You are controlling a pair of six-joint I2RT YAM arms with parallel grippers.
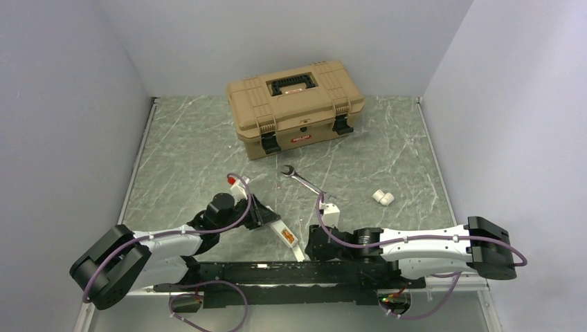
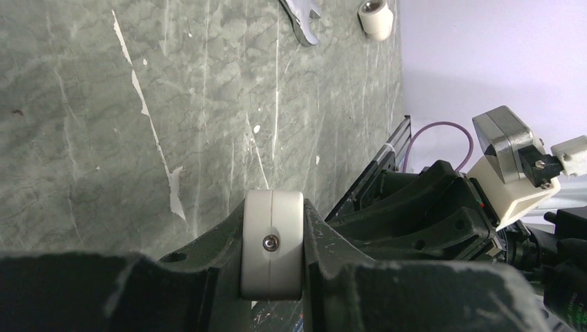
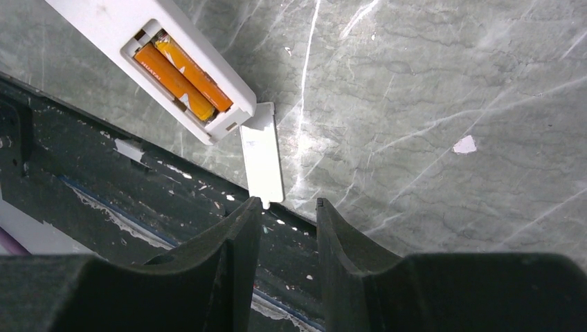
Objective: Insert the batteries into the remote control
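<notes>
1. Orange batteries [image 3: 181,75], two of them, lie side by side in the open recess of the remote control [image 3: 104,21], which sits slanted just in front of the arm bases, on or low over the marble table [image 3: 429,104]; I cannot tell which
2. Left gripper [image 2: 272,238] is pinched on the remote's far end
3. Right gripper [image 3: 289,211] hovers with fingers slightly apart and nothing between them; the white battery cover [image 3: 263,155] lies flat just beyond its tips, beside the remote's open end
4. Step in hand, as I judge it: cells seated, cover still off
5. Next move calls for a low, edge-on pinch on the thin cover, then lining it up with the recess
</notes>
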